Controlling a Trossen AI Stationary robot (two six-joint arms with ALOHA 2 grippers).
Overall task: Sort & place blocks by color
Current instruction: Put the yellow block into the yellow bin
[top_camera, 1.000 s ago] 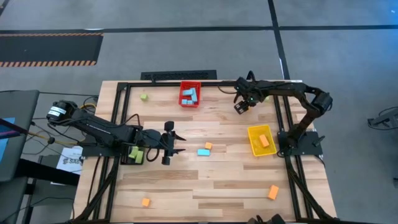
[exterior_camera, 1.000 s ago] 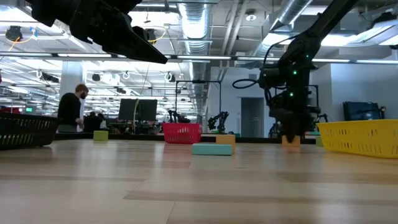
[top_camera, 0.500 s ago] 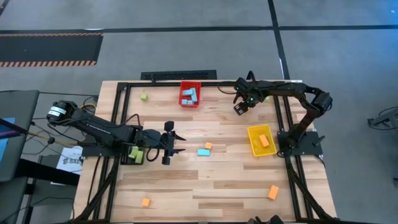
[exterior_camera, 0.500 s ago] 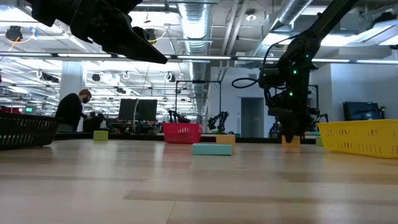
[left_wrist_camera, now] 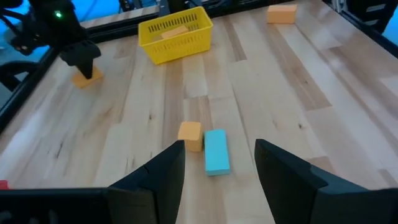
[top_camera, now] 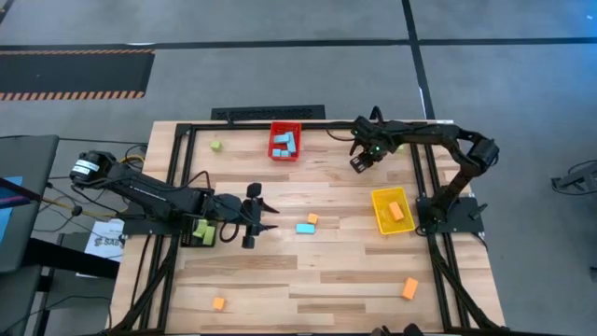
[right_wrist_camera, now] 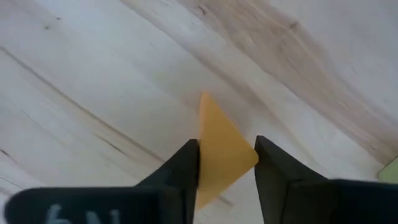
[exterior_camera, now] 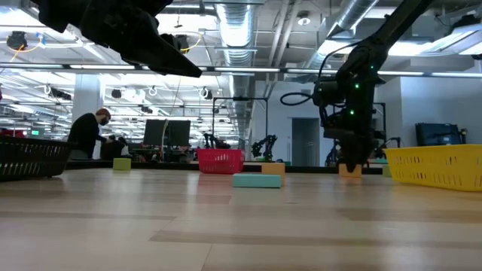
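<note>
**Right claw closes on an orange block near the red bin**

From my remote seat I see the right arm stretched long across the far side of the table (top_camera: 354,280), its wrist bent down so that the right gripper (top_camera: 359,162) stands on the wood just to the right of the red bin (top_camera: 285,154). Its wrist camera shows both dark fingers (right_wrist_camera: 180,165) pressed against the two sides of an orange block (right_wrist_camera: 221,152), pinching it while it sits on the boards. In the low view the same gripper (exterior_camera: 351,167) stands upright over that block (exterior_camera: 349,172), which rests on the table top.

The left arm lies low along the near left side, well away from the red bin, its left gripper (top_camera: 254,215) pointing toward the table's middle with its fingers (left_wrist_camera: 165,177) spread apart and holding nothing. Ahead of it lie a light-blue bar (top_camera: 304,228) and a small orange cube (top_camera: 313,218), touching or nearly so.

Against the frame of a second ago, the right claw's fingers have drawn in around the orange block; neither arm has otherwise shifted that I can see, and the left claw is as wide as it was.

Light-blue blocks (top_camera: 285,143) lie in the red bin, and an orange one (top_camera: 395,211) in the yellow bin (top_camera: 381,198). A yellow-green block (top_camera: 215,146) sits left of the red bin; two more orange blocks (top_camera: 409,287) lie far from it, along the near edge.
</note>
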